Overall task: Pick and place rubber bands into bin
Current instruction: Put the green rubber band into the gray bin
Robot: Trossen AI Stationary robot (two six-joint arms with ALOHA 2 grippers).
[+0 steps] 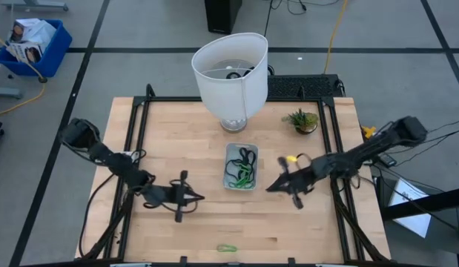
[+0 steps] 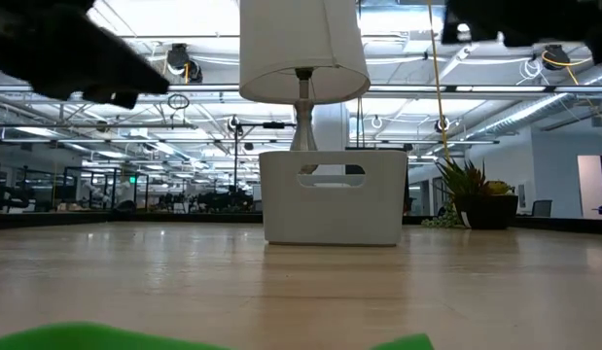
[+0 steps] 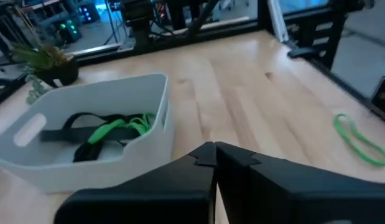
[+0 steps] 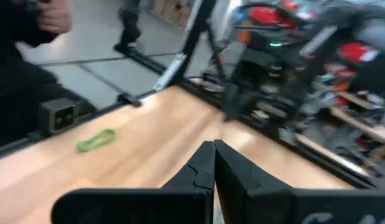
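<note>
Bands in bin, one green band loose by the table's near edge
Left gripper and right gripper flank the bin mid-table, both pinched closed, empty

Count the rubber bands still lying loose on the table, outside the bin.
1: a light-green rubber band on the wood near the table's front edge, apart from the bin. Several black and green bands lie inside the bin; none shows elsewhere.
</note>
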